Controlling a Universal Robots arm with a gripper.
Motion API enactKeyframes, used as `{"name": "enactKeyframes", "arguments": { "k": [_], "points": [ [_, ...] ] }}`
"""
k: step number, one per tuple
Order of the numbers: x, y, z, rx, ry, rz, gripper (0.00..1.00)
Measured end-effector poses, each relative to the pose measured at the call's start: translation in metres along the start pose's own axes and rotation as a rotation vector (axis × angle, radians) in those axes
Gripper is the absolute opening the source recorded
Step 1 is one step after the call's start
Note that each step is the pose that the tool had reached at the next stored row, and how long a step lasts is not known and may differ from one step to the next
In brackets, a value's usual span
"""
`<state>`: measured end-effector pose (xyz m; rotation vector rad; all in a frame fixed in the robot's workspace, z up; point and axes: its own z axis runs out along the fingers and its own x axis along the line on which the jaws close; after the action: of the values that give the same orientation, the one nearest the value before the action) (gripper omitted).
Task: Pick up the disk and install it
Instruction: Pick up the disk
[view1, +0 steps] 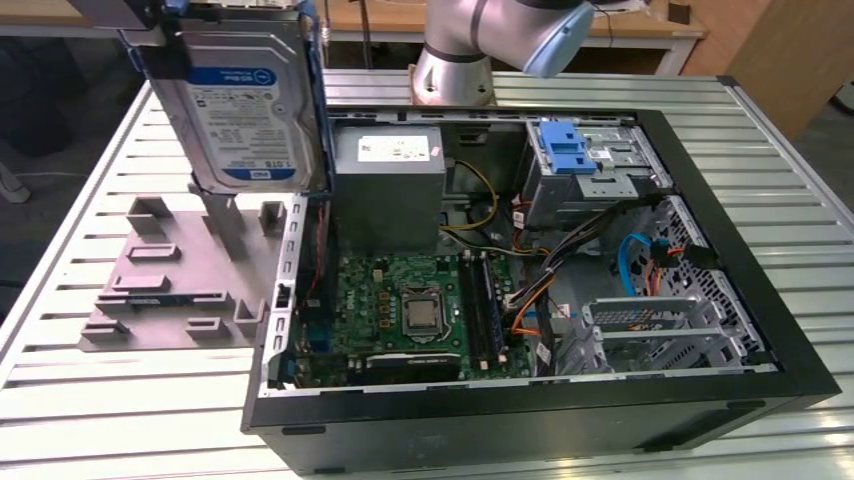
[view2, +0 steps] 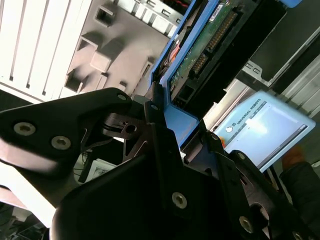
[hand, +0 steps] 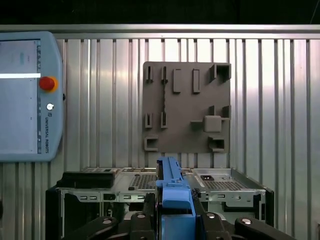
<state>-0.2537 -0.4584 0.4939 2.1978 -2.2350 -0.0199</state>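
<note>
Blue plastic rails frame the disk (view1: 247, 100), and the black fingers (view2: 156, 135) are closed narrow on that frame, gripping it by one end. In the first wrist view the blue rail juts straight out between them.

The disk hangs in the air at the upper left of the exterior view, clear of the counter (view1: 120, 400). Its long axis is close to upright and its label faces the camera. Just below it on the counter lies a grey moulded holder plate (view1: 174, 270).

The open computer case (view1: 534, 410) stands just beside that plate, toward the exterior view's right. The drive cage (view1: 587, 150) with its blue latch sits in the upper right corner of the case, well apart from the disk. Between disk and cage I judge the obstacles to be the case's side wall and the grey power supply box (view1: 387, 185). A tangle of cables (view1: 587, 250) runs near the cage, and the green motherboard (view1: 400, 310) lies lower in the case.

A control tablet (hand: 25, 95) lies on the counter's slats, off to the side of the plate.
</note>
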Motion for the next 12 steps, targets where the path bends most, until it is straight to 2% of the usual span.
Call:
{"name": "enactKeyframes", "arguments": {
  "k": [8, 12],
  "points": [
    [0.0006, -0.0257, -0.0003, 0.0000, 0.0001, 0.000, 0.36],
    [0.0005, -0.0324, -0.0003, 0.0001, -0.0001, 0.000, 0.36]
  ]
}}
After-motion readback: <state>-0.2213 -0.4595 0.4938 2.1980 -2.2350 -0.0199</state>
